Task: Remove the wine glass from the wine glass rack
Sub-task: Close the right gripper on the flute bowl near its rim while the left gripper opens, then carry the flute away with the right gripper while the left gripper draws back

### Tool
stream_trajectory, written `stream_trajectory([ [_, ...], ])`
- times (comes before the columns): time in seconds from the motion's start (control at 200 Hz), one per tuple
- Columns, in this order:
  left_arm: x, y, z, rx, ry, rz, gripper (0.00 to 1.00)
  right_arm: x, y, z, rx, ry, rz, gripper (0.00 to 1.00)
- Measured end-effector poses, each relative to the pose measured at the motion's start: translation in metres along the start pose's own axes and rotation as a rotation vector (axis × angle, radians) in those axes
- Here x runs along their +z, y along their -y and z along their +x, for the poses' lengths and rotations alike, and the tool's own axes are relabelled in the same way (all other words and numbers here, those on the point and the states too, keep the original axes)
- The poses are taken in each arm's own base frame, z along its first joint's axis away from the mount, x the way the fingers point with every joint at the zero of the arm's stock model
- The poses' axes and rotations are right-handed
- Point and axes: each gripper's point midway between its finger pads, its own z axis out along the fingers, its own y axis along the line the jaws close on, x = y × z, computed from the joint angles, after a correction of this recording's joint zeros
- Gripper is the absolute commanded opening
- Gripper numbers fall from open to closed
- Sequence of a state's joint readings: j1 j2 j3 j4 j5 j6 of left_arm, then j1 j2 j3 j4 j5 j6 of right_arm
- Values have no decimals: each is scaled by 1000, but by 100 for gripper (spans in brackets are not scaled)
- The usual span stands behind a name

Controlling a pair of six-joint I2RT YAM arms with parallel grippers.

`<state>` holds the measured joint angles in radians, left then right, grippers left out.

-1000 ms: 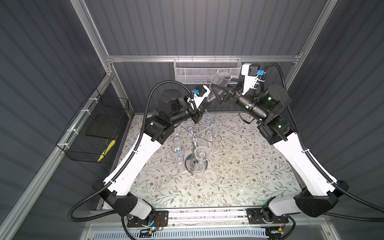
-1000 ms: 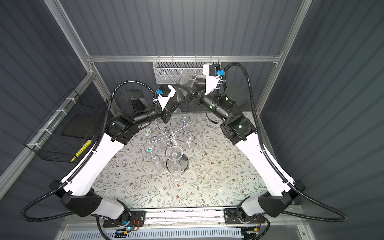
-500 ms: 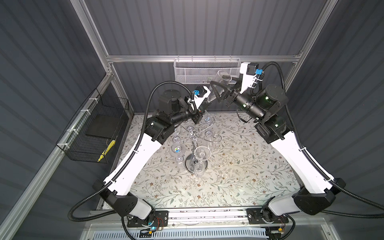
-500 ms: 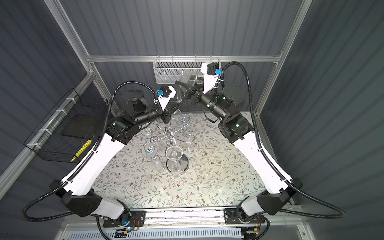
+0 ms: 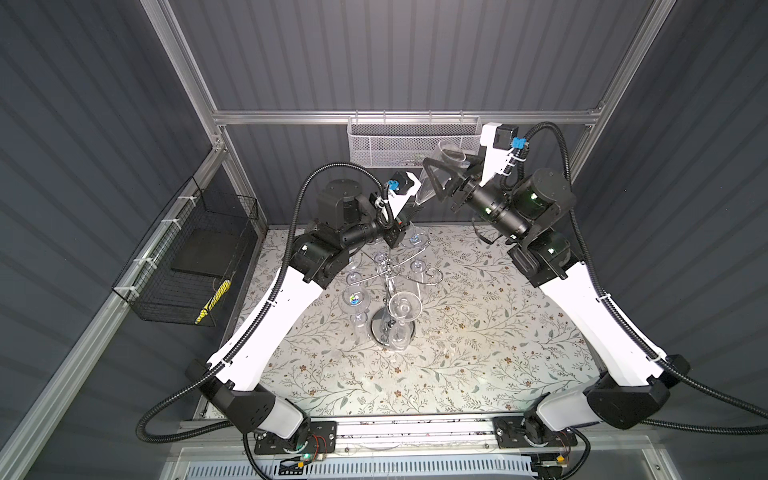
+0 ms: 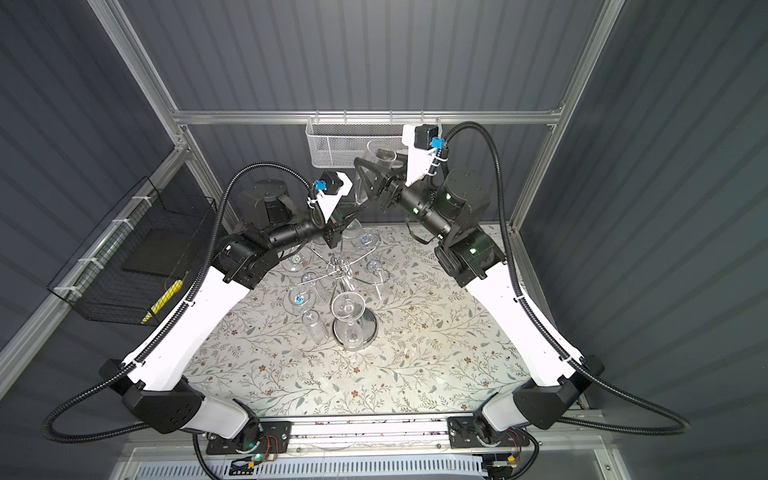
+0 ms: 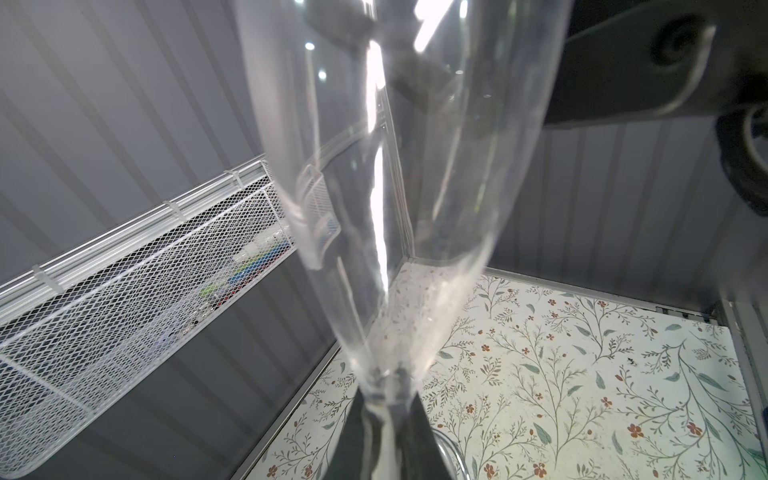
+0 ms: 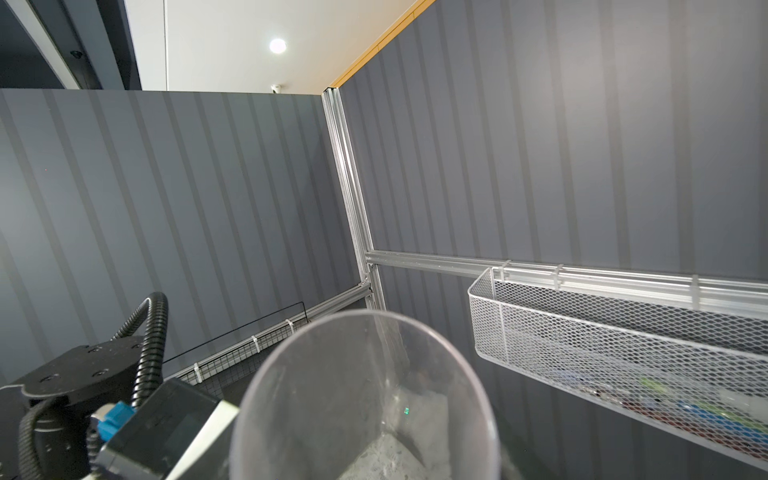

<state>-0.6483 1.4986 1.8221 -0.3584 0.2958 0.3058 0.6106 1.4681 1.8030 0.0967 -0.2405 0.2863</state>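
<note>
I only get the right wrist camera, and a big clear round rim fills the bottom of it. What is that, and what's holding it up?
Observer: A wine glass, rim up. The left gripper is shut on its stem.
Operator: Is anything else touching it?
Observer: The right gripper has a jaw on each side of the bowl; whether they press it, I cannot tell.
Operator: What's underneath?
Observer: The wine glass rack stands lower down, with other glasses hanging foot-up from its arms.
</note>
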Motion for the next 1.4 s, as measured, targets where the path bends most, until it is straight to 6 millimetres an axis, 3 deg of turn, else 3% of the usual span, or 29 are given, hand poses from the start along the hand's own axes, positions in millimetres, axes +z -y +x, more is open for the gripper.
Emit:
stream_trajectory([
  [0.42, 0, 0, 1, -3, 2, -1, 0, 1, -2, 3, -3, 9, -21, 46],
  [0.615, -3, -1, 1, -9, 16, -18, 32, 1, -2, 6, -5, 1, -26, 45],
  [0.895, -18, -5, -17, -16, 74, -58, 56, 1, -2, 8, -33, -5, -24, 44],
  [1.151, -34, -4, -29, -26, 107, -75, 58, -4, 7, 2, -79, -13, 1, 44],
  [1.401, -75, -5, -46, -30, 160, -147, 58, -17, 34, -27, -159, 20, 71, 44],
])
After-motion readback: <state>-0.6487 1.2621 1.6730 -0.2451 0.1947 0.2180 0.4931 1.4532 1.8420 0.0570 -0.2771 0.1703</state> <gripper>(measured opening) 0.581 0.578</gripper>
